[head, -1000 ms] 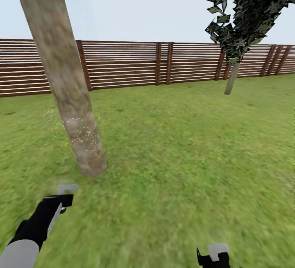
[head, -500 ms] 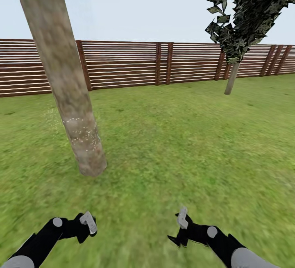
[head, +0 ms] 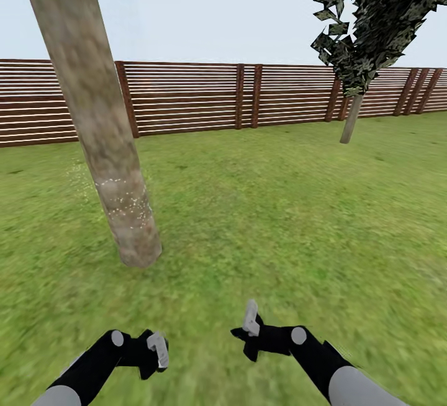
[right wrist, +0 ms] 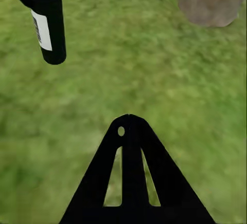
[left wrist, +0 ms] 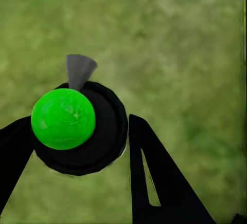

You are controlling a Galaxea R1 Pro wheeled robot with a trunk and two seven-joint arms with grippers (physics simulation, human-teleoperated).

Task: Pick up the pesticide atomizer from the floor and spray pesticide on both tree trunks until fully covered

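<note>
Although the garden's lawn (head: 279, 220) lay open right up to the slatted fence (head: 186, 99), the work looked far from done. The near tree trunk (head: 99, 120) leaned close ahead on the left and carried pale speckles (head: 127, 204) only in a low band above its base. The second tree (head: 372, 15) stood well apart by the fence, and no such speckles could be made out on its thin trunk (head: 351, 120).

Both arms hung low over the grass. The right end effector (head: 250, 325) had its fingers pressed together with nothing between them. The left end effector (head: 155, 353) was clamped on the pesticide atomizer (left wrist: 77, 126), a black bottle with a bright green cap and a white label, held clear of the ground.

The main risk I judged was wasted spray. The left wrist view looked straight down on the cap with grass behind it, and the grey nozzle (left wrist: 80, 70) pointed across the lawn. Whether that was toward the bark could not be told. Triggering from there might wet the turf and leave the higher bark bare.

A second risk was the grip. The fingers touched the round bottle only at its sides, so a quick swing upward could twist it or let it slip. The idle right end effector sat near enough to knock it.
</note>
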